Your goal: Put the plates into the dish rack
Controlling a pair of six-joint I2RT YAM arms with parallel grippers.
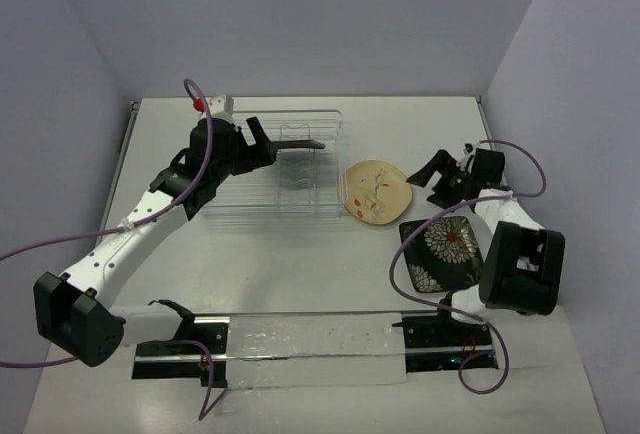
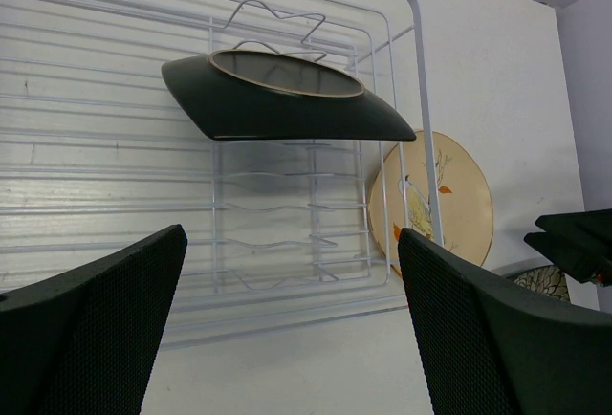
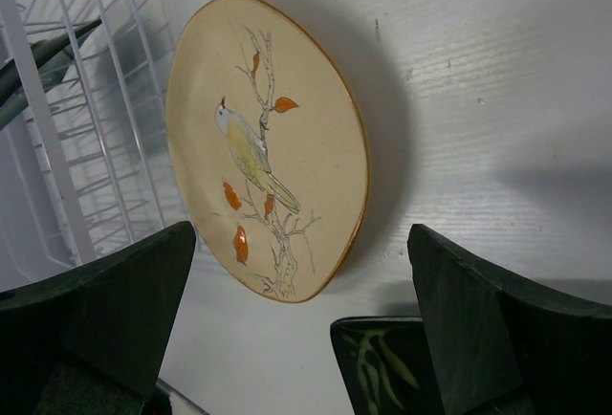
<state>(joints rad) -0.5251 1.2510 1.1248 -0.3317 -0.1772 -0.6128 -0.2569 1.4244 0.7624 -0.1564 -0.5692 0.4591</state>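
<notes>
Right tool (image 1: 420,190): jaws wide apart, nothing held. Cream plate (image 1: 377,192) sits just left of it, centre-right of the top view, between tool and dish rack (image 1: 250,199). It lies flat beside the rack's right wall, but contact is unclear. Right arm is nearer.

Left tool (image 1: 262,144): also wide, empty, beside the teal plate (image 2: 287,99) standing in the rack.

Black plate (image 1: 440,252) lies flat on the surface (image 1: 300,274), lower right.

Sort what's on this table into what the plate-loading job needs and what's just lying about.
For the job: dish rack; teal plate, already standing in it; cream plate beside the rack; black flowered plate, farther right.
Lying about: nothing loose; only the clear sheet along the near edge.
</notes>
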